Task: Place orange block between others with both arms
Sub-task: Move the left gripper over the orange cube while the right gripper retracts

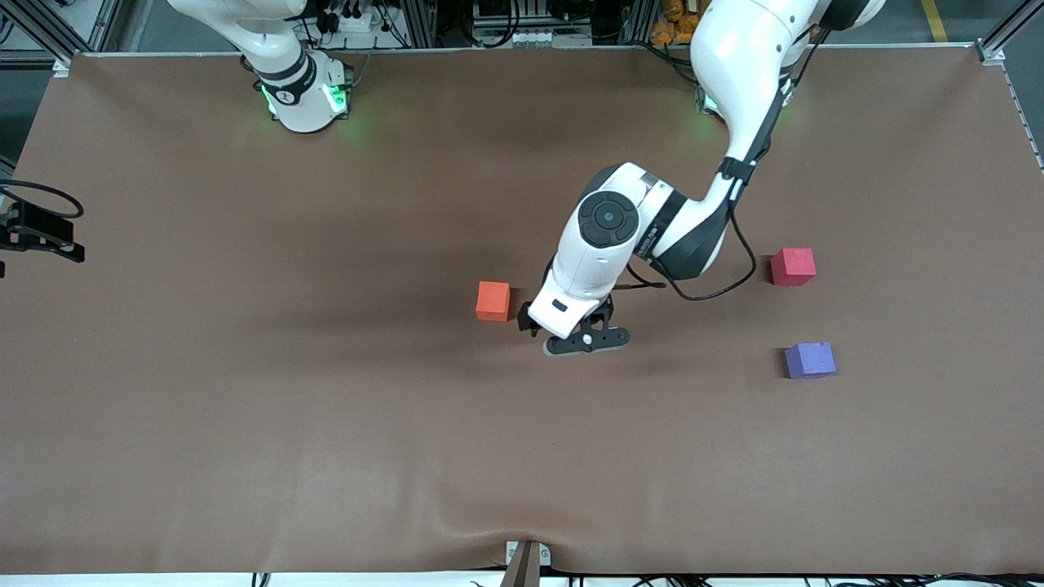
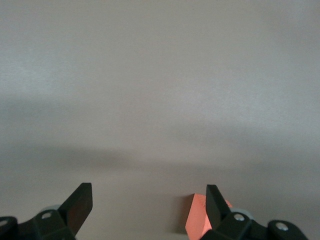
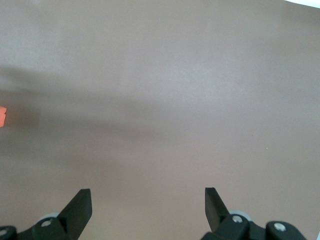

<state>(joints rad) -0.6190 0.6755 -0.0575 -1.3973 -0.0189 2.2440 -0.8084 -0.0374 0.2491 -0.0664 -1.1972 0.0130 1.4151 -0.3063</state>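
The orange block (image 1: 493, 300) sits on the brown table near its middle. My left gripper (image 1: 545, 324) hangs well above the table just beside it, toward the left arm's end, open and empty. In the left wrist view the gripper (image 2: 147, 200) has the orange block (image 2: 196, 217) partly hidden by one finger (image 2: 215, 205), not between the jaws. The others, a pinkish-red cube (image 1: 793, 267) and a purple-blue cube (image 1: 810, 359), stand apart toward the left arm's end, the purple-blue one nearer the front camera. My right gripper (image 3: 147, 202) is open over bare table, with the orange block (image 3: 2, 117) at the view's edge.
The brown mat (image 1: 326, 424) covers the whole table and ripples slightly at the front edge. My black right gripper, with a cable (image 1: 37, 228), hangs high above the table at the right arm's end. The right arm's base (image 1: 302, 94) stands at the back edge.
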